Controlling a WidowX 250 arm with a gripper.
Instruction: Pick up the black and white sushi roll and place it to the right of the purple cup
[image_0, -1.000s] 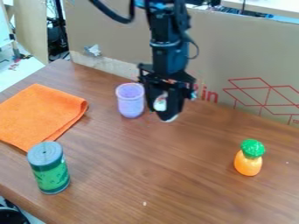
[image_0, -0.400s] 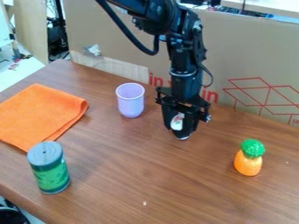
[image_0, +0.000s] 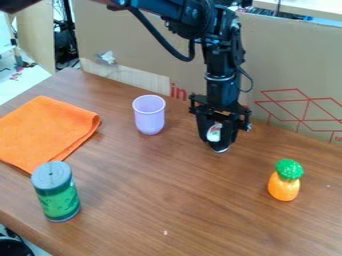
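One brown wood tbl (image_0: 167, 200) spans your frame, w/ cardboard wall (image_0: 294, 60) behind & tbl edge at lower left, near green can (image_0: 57, 192). Your gripper (image_0: 219, 144), right of ctr, is clamped on a white item (image_0: 214, 132) w/ red marks, near the wall. Orange cloth (image_0: 47, 130) at left, purple cup (image_0: 149, 116) upper ctr; you've wood btwn can & toy pineapple (image_0: 284, 185), lower right.

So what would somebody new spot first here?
Probably the bright orange cloth, spread on the table's left side. Next, the pineapple toy with its green top, standing at the right. Then the black end effector, near the cardboard at the back, with a small white thing between its fingers.
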